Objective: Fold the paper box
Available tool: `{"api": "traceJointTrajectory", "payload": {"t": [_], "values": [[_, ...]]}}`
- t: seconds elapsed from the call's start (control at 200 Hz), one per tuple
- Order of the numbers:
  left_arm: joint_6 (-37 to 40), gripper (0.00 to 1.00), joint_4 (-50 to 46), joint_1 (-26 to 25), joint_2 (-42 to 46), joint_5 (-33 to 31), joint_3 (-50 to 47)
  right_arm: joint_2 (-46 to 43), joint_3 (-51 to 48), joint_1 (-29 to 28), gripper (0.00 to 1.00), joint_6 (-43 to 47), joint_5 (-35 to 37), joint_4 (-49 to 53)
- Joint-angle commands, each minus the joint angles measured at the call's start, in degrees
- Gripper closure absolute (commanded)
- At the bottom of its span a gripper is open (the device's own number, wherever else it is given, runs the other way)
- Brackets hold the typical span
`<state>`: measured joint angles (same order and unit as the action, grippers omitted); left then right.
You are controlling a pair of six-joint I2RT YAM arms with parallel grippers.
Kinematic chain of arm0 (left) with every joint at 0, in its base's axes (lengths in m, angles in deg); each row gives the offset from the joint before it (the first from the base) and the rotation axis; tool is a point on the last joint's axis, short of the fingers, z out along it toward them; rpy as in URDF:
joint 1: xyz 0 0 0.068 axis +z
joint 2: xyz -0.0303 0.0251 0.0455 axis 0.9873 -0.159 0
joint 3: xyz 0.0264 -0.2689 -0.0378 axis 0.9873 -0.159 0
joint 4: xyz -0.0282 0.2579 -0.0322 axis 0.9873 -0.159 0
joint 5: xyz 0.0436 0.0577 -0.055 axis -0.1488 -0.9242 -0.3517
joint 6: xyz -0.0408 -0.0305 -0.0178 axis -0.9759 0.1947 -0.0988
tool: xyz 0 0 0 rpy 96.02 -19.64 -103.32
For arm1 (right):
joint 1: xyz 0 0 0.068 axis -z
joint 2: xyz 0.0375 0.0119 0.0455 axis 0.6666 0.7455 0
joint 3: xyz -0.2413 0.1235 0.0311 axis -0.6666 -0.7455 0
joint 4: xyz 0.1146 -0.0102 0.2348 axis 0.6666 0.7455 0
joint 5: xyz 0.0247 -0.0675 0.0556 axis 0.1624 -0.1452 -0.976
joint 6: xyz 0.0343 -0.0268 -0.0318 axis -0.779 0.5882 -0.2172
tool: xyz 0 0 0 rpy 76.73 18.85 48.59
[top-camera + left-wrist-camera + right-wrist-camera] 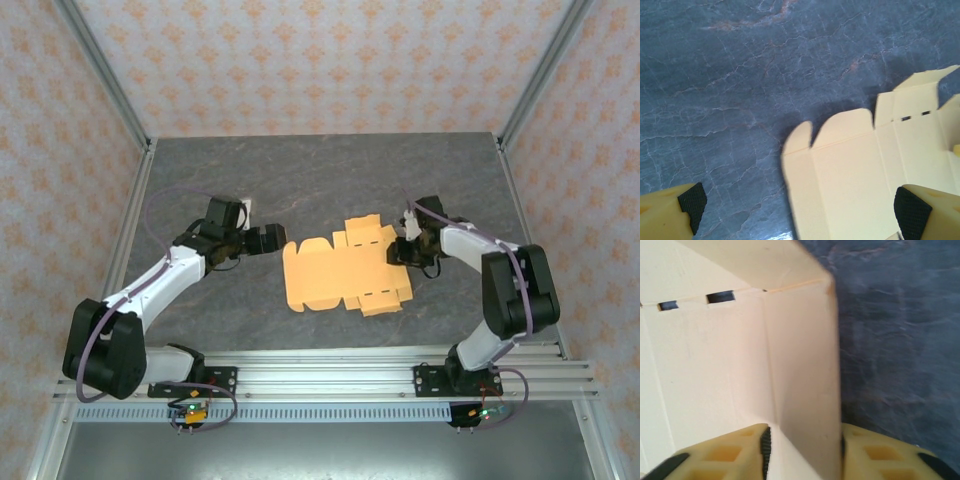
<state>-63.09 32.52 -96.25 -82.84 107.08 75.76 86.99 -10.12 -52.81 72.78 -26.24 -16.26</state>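
The paper box (340, 275) lies as a mostly flat, light orange-tan die-cut sheet in the middle of the dark table. My left gripper (280, 240) hovers at the sheet's left edge, wide open. In the left wrist view the sheet's rounded tabs (840, 125) sit between and ahead of its fingers (912, 210), and the left gripper (801, 205) holds nothing. My right gripper (402, 245) is at the sheet's right end. There a side flap (805, 365) stands raised and slanting between the jaws of the right gripper (802, 447). The right pad is against the flap's outer edge and the jaws are still apart.
The dark marbled table (300, 180) is bounded by aluminium frame posts (110, 90) and patterned walls. A rail (330, 375) carrying both arm bases runs along the near edge. Slots (720, 296) are cut along the fold line near the raised flap.
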Motion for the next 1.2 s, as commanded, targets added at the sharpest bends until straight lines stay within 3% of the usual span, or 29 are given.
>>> {"api": "traceJointTrajectory", "payload": {"t": [0.0,0.14,0.365,0.706,0.881,1.191], "values": [[-0.28,0.0,1.54,-0.55,0.01,0.58,-0.48,1.81,3.39,-0.6,0.7,0.24,-4.07,0.55],[-0.21,0.0,2.55,-0.51,-1.4,1.94,0.09,1.48,5.85,-0.77,0.84,3.0,-2.27,1.41],[0.49,0.0,3.65,-0.55,-2.12,4.96,3.48,-4.25,11.69,-2.34,0.87,11.46,4.1,3.6],[2.99,0.0,13.38,-1.94,-1.06,8.26,4.08,-5.36,27.99,-8.01,0.88,43.96,13.47,20.67],[5.18,0.0,11.2,-5.62,-4.01,9.49,5.87,-4.36,30.2,-13.04,0.87,58.31,14.02,26.3],[9.02,0.06,15.77,-10.52,-5.94,11.68,3.74,-3.54,32.46,-14.75,0.88,62.9,6.83,26.17]]}}
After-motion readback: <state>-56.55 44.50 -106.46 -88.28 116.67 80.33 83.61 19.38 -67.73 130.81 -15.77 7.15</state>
